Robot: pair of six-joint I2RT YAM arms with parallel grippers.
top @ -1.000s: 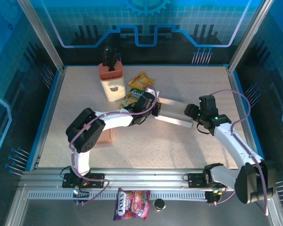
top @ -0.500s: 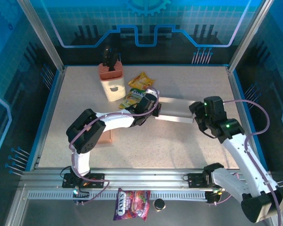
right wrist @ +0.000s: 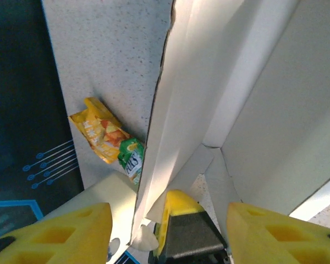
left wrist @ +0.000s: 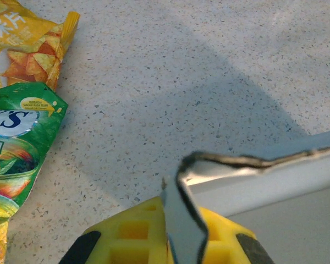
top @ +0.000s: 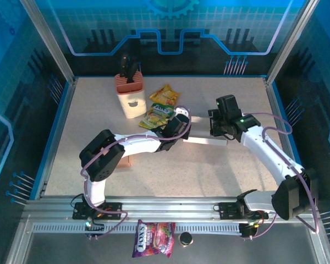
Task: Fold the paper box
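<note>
Your right gripper swung in from the box's right end over the last second. It ended at the far right corner, fingers spread either side of an upright wall in the right wrist view, not pressed onto it as far as I could tell. Left gripper was clamped tight on the paper box at its left edge, card crimped between the yellow pads. Box sat mid-table between both grippers and showed a narrower strip than before. My read: a side panel was going up, fold unfinished. Table was pale and speckled. Snack packets and a cream holder sat behind the left gripper, a sweet bag on the front rail. Blue-lit panels all round.
</note>
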